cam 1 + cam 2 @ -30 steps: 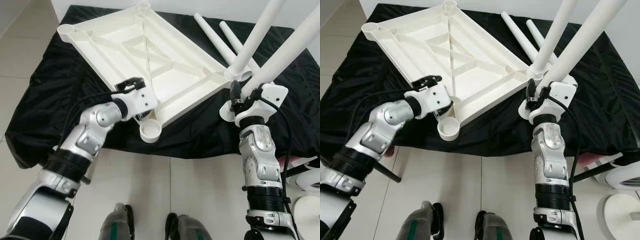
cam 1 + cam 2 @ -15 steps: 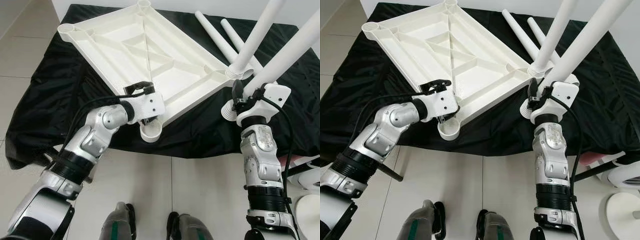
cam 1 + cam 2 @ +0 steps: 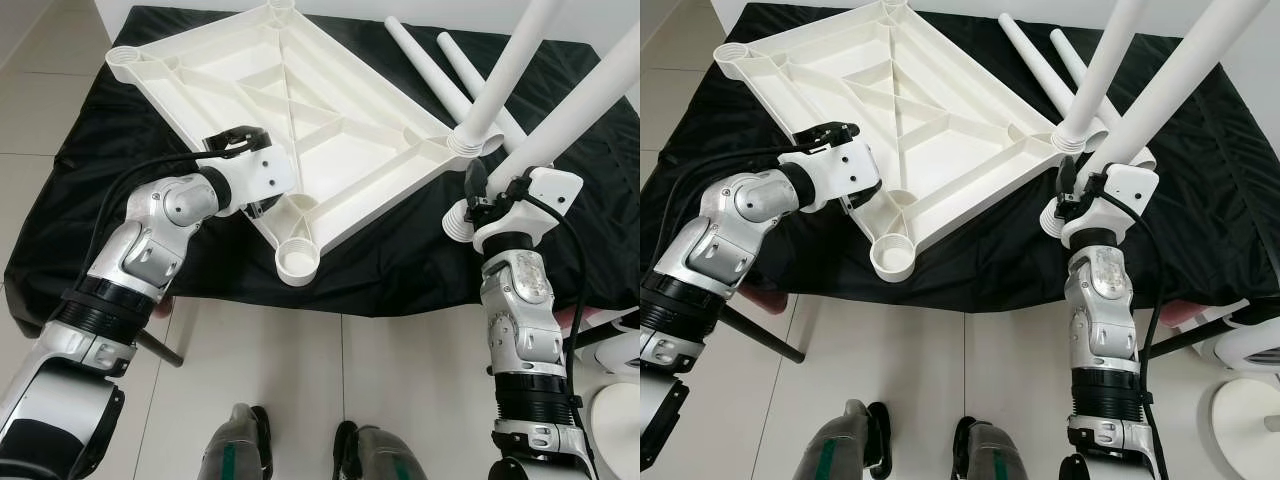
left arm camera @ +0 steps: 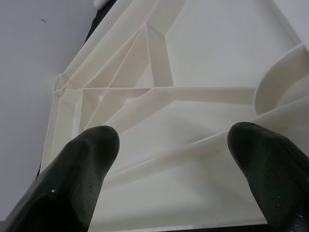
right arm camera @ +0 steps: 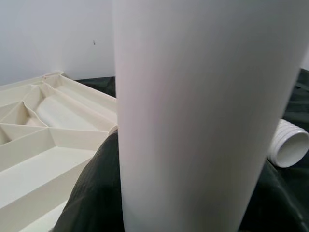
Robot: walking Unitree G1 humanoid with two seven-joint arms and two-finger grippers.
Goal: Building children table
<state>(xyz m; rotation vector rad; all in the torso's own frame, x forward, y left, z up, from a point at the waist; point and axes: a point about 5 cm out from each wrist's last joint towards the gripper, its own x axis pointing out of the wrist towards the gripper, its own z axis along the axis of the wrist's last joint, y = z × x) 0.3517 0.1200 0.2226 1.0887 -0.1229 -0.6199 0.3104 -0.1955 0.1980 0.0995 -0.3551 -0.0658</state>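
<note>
Here the white moulded plastic tabletop (image 3: 290,110) lies upside down on a desk draped in black cloth (image 3: 90,200), its ribbed underside facing up and a round leg socket at each corner. The near corner socket (image 3: 298,262) juts toward the robot, close to the front edge of the desk. The left gripper (image 3: 262,205) sits at the tabletop's near-left edge, just beyond that socket; in the left wrist view its two black fingers (image 4: 84,169) are spread wide apart with the ribbed underside showing between them, and they close on nothing. The right gripper (image 3: 478,200) is at the right side of the desk, its fingers clamped around a long white plastic tube leg (image 3: 590,95) that slants upward and away to the right; the threaded lower end of this leg (image 3: 455,225) hangs just above the black cloth. A second white tube leg (image 3: 510,65) stands in the tabletop's right corner socket (image 3: 470,143), leaning up beside the held one. Two more white tube legs (image 3: 430,65) lie flat on the cloth behind that corner, side by side. Below, the robot's feet (image 3: 300,455) stand on pale floor tiles (image 3: 400,380).
</note>
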